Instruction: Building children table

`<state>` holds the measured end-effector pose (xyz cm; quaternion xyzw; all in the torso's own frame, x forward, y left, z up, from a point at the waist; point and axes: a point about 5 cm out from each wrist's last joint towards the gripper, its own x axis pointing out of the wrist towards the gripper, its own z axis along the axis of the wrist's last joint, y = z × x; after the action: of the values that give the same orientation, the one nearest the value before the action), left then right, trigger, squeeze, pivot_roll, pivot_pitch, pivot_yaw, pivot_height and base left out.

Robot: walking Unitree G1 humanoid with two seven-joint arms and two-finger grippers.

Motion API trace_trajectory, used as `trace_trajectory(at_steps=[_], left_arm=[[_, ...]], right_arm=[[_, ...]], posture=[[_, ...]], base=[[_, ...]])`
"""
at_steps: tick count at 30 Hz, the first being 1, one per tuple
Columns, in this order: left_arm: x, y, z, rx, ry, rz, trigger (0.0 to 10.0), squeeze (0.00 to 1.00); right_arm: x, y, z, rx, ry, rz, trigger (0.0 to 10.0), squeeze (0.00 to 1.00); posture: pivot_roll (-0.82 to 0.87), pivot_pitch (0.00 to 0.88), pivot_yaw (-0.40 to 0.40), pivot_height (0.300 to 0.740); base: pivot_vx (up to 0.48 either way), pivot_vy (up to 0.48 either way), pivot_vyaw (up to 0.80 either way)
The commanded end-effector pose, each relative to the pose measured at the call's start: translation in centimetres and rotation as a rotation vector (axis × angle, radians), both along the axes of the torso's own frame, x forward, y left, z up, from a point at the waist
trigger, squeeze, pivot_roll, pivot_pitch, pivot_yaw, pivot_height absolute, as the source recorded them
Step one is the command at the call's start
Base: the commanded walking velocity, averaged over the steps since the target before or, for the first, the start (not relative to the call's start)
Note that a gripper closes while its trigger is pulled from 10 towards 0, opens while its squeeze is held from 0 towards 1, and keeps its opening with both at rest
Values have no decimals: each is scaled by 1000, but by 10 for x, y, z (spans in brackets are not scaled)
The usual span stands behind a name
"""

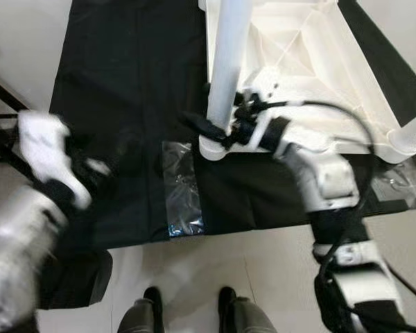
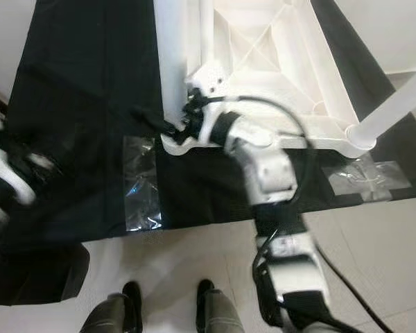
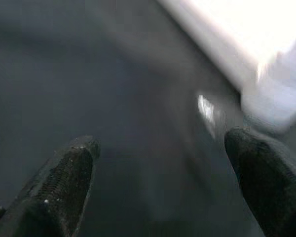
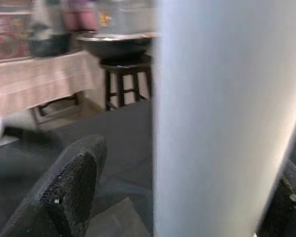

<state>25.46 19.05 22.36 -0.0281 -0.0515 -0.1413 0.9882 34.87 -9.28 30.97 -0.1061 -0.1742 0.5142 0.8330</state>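
Tabletop (image 1: 312, 41), white plastic, is laid upside down on a black cloth (image 1: 125, 83) spread over a work table, w/ moulded ribs and diagonal braces of its underside turned up; that orientation is presumably chosen so legs can be fitted from above into the corner sockets. One white leg (image 1: 229, 55), a smooth round tube, stands upright in the near-left corner socket (image 1: 215, 147); a second leg (image 2: 395, 104) is seated at the near-right corner, appearing to lean only because of the camera angle. The right gripper (image 1: 218, 132) is placed low on the first leg, just above the socket. In the right wrist view the leg (image 4: 222, 118) is bracketed by the fingers (image 4: 69, 187), one each side; contact can't be confirmed, so whether it is gripped or merely straddled cannot be told. The low hold is judged to be for steadying or pressing the leg home. The left gripper (image 3: 163, 192) is seen in its wrist view w/ fingers spread wide and nothing between them, over the dark cloth near the tabletop's edge (image 3: 227, 44); in the head views that arm is motion-blurred. Clear tape strips (image 1: 182, 187) are stuck along the cloth, probably as anchors.
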Motion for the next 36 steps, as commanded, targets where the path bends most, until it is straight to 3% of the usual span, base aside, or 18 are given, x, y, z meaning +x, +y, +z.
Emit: trace_trajectory(at_steps=[1, 2, 3, 4, 5, 8, 12, 16, 18, 19, 21, 22, 23, 24, 25, 26, 29, 36], left_arm=[[-2, -1, -2, 27, -20, 45, 10000, 0], [-4, -5, -14, 26, 2, 76, 10000, 0], [-4, -5, -14, 26, 2, 76, 10000, 0], [-5, -7, -28, -20, 35, 108, 10000, 0], [-7, -9, -38, -85, 38, 125, 10000, 0], [-9, -15, -45, -128, 17, 133, 10000, 0], [-9, -22, -52, -90, 2, 134, 10000, 0], [-8, -25, -57, -102, -12, 151, 10000, 0], [-7, -25, -57, -98, -19, 152, 10000, 0], [-7, -25, -57, -98, -19, 152, 10000, 0], [-7, -25, -58, -84, -27, 149, 10000, 0], [-7, -25, -58, -84, -27, 149, 10000, 0], [-6, -25, -58, -75, -36, 147, 10000, 0], [-5, -27, -57, -62, -49, 145, 10000, 0], [-5, -27, -57, -62, -49, 145, 10000, 0], [-4, -28, -56, -54, -64, 142, 10000, 0], [-3, -29, -56, -43, -84, 144, 10000, 0], [1, -25, -58, -64, -81, 163, 10000, 0]], right_arm=[[-3, 8, -4, -26, -9, 76, 10000, 0], [0, 7, -1, -35, -8, 97, 10000, 0], [0, 7, -1, -35, -8, 97, 10000, 0], [4, 5, -1, -52, 1, 127, 7529, 0], [9, 2, -3, -70, 10, 146, 0, 0], [15, -2, -9, -86, 40, 159, 0, 0], [18, -6, -23, -88, 85, 147, 0, 0], [17, -13, -59, -14, 185, 23, 0, 0], [8, -10, -79, 11, 239, -60, 0, 0], [8, -10, -79, 11, 239, -60, 0, 0], [-1, -2, -109, 19, 317, -286, 0, 0], [-1, -2, -109, 19, 317, -286, 0, 0], [-3, -7, -123, 41, 362, -556, 0, 0], [-18, -11, -137, 79, 416, -753, 0, 0], [-18, -11, -137, 79, 416, -753, 0, 0], [-32, -8, -140, 86, 426, -840, 0, 0], [-45, 3, -137, 88, 418, -823, 0, 0], [-42, 4, -140, 63, 394, -821, 0, 0]], posture=[[111, 350, -96, 740], [109, 348, -101, 740], [109, 348, -101, 740], [112, 345, -111, 740], [110, 341, -116, 740], [107, 334, -125, 740], [96, 331, -129, 740], [83, 331, -130, 740], [79, 334, -127, 740], [79, 334, -127, 740], [64, 336, -117, 740], [64, 336, -117, 740], [57, 340, -113, 740], [56, 347, -117, 740], [56, 347, -117, 740], [44, 346, -113, 740], [26, 340, -100, 740], [45, 332, -89, 740]], base=[[0, 0, 0], [0, 0, 0], [0, 0, 0], [0, 0, 0], [0, 0, 0], [0, 0, 0], [0, 0, 0], [0, 0, 0], [0, 0, 0], [0, 0, 0], [0, 0, 0], [0, 0, 0], [0, 0, 0], [0, 0, 0], [0, 0, 0], [0, 0, 0], [0, 0, 0], [0, 0, 0]])
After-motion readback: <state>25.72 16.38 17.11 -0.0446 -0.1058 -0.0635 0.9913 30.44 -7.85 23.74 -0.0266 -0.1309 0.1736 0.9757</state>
